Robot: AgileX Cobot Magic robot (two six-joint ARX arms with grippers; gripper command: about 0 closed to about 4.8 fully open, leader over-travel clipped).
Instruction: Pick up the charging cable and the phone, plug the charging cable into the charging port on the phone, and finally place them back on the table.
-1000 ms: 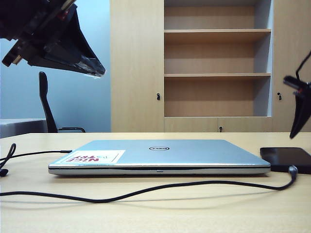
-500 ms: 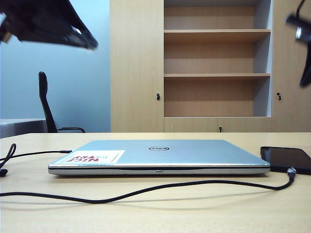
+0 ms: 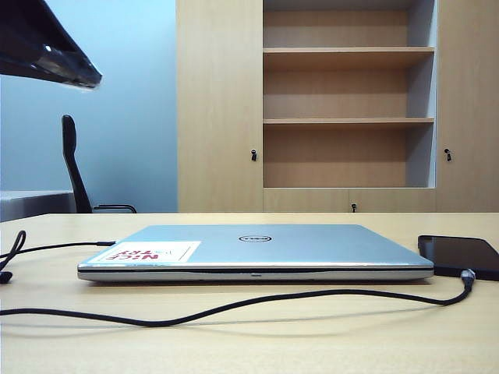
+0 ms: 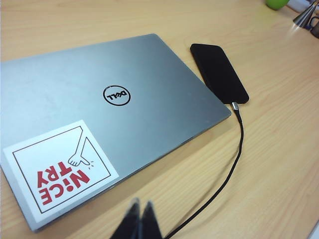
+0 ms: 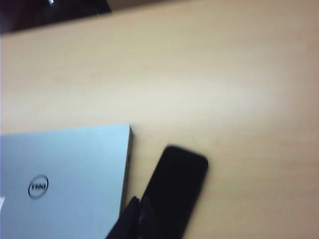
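Observation:
The black phone [image 3: 460, 255] lies flat on the table [image 3: 327, 343] just right of the laptop; it also shows in both wrist views [image 4: 219, 72] [image 5: 179, 184]. The charging cable [image 3: 234, 305] snakes along the table's front, and its silver plug [image 4: 235, 106] sits against the phone's end edge, where the charging port is. My left gripper [image 3: 93, 80] hangs high at the upper left, shut and empty [image 4: 141, 205]. My right gripper [image 5: 137, 203] is out of the exterior view; its shut tips hover over the phone's near end, nothing held.
A closed silver Dell laptop [image 3: 257, 245] with a red-lettered sticker [image 4: 55, 172] fills the table's middle. The cable's other end loops at the left edge [image 3: 9, 261]. A chair [image 3: 74, 164], a grey tabletop [image 3: 31, 199] and a shelf cabinet [image 3: 347, 117] stand behind.
Both arms have lifted away: the left one rose and drew back toward the upper left, the right one rose out of the exterior view. Phone and cable stay on the table.

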